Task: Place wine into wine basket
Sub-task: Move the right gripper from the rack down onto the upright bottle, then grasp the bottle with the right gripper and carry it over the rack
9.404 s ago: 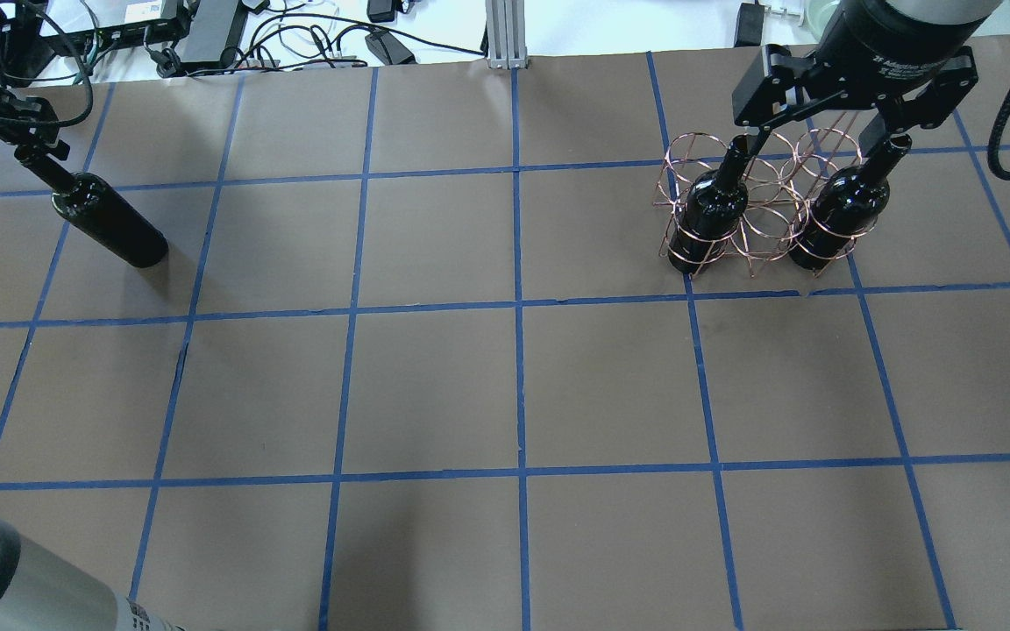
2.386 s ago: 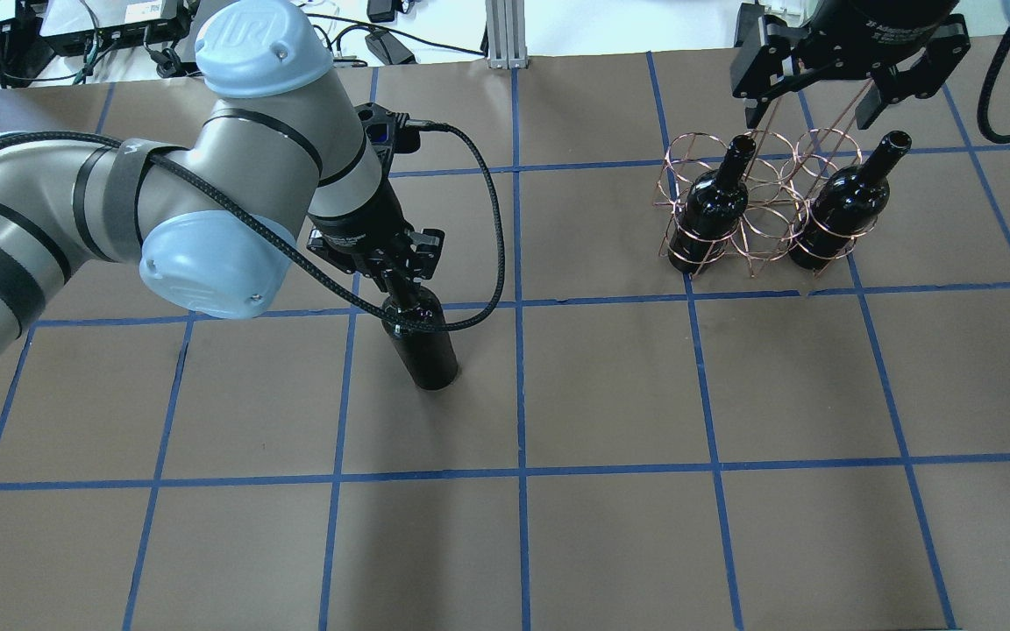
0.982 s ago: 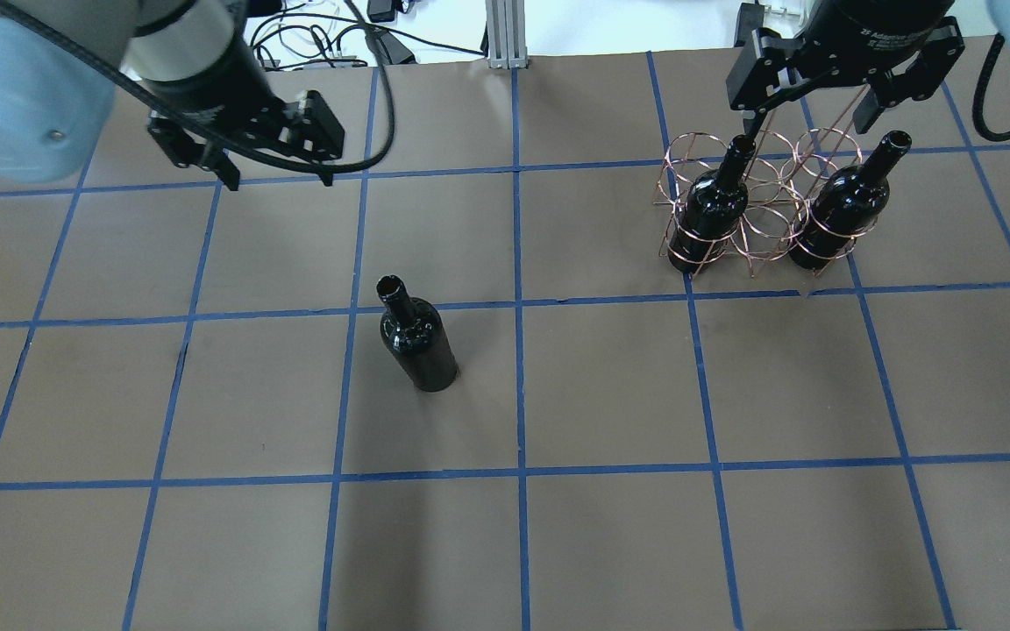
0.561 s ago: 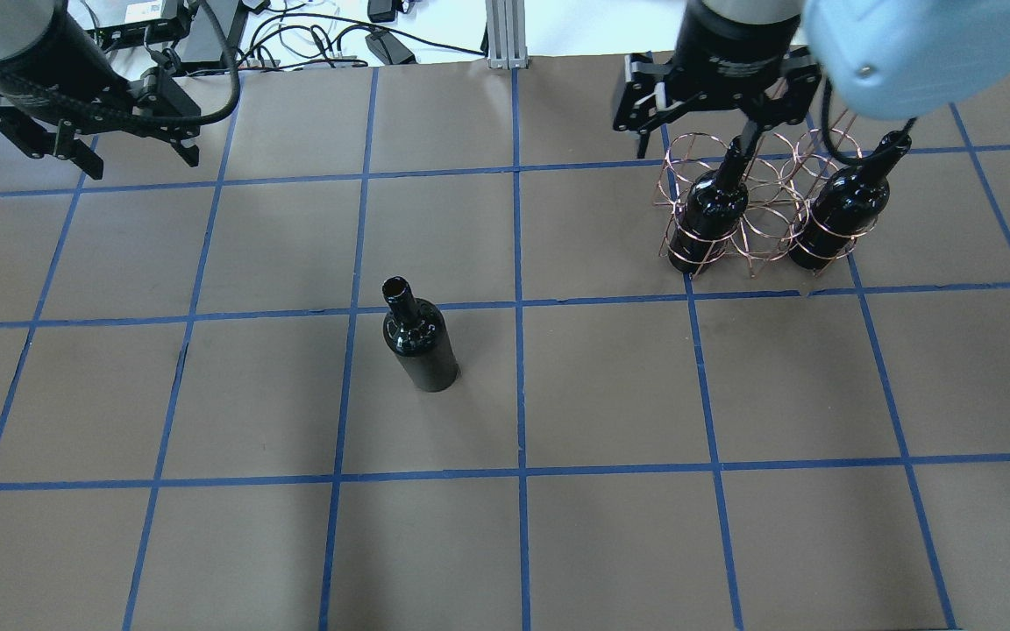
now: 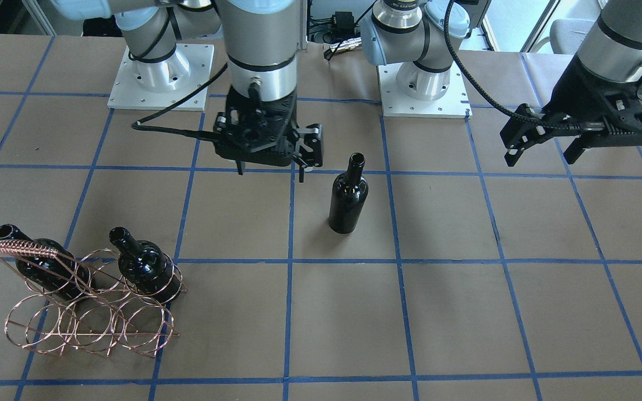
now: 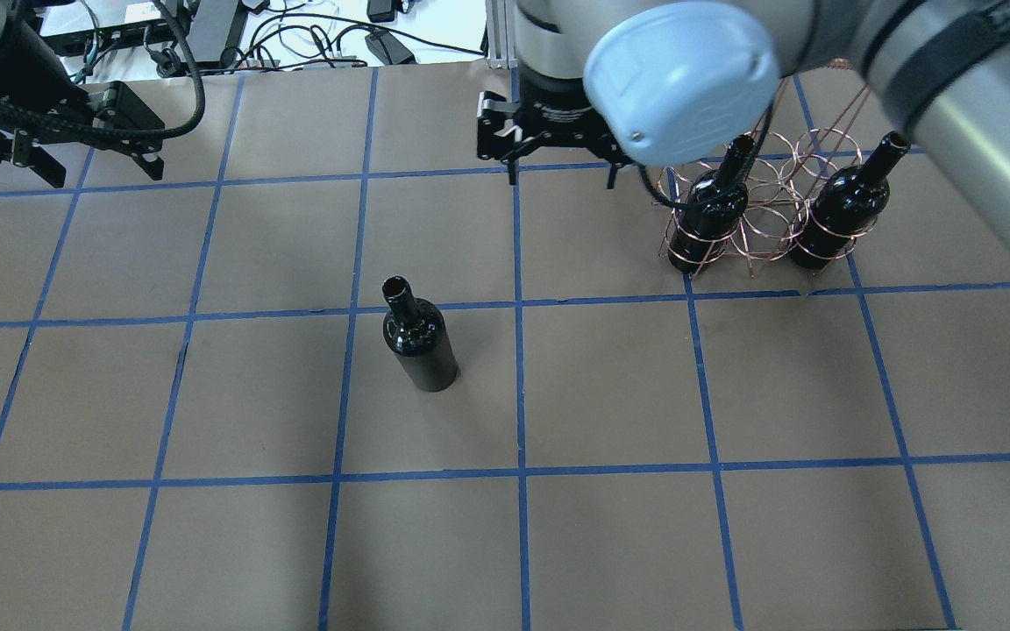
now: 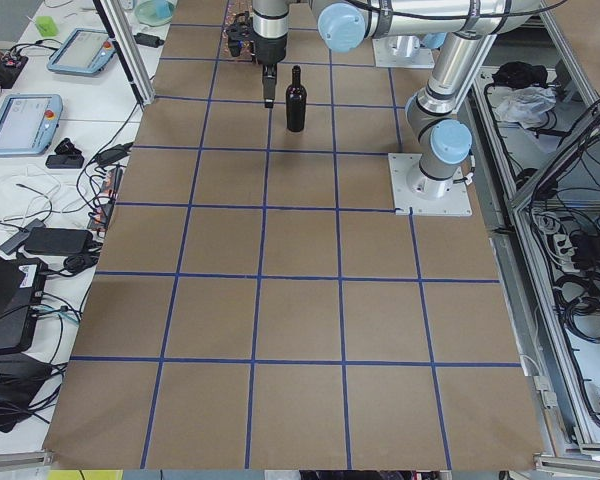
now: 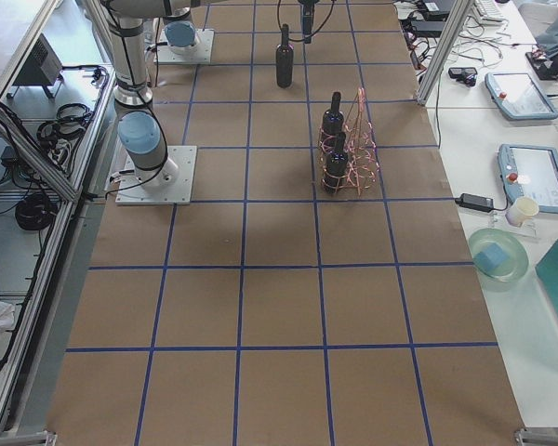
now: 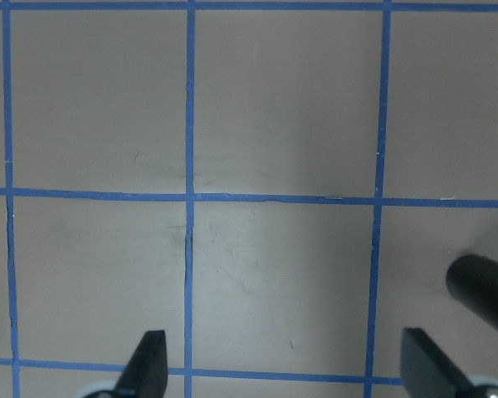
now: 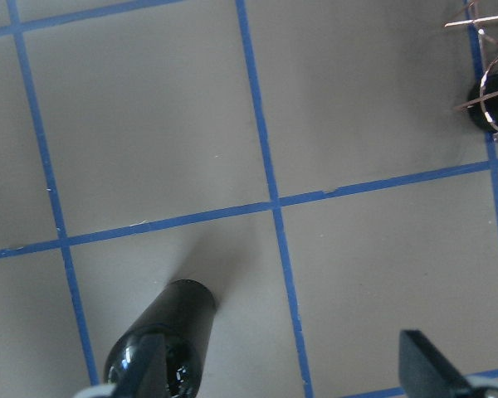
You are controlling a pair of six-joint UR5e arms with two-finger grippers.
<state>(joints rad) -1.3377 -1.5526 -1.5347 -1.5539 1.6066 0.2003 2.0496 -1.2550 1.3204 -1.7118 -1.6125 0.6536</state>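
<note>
Bottle (image 6: 420, 337) stands upright near your right pincer (image 6: 562, 173), not touching it. That pincer is spread wide, holding nothing. Your left pincer (image 6: 106, 175) is spread wide too, well apart. Basket (image 5: 23, 248) sits on the right pincer's other side.

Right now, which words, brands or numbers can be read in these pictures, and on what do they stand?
No text can be read in any view.
The wine: no label shows on it.
The pendant screen: too small to read.

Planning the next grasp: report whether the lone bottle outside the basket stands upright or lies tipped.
Upright: the wine stands on its base, open mouth up, untouched.
</note>
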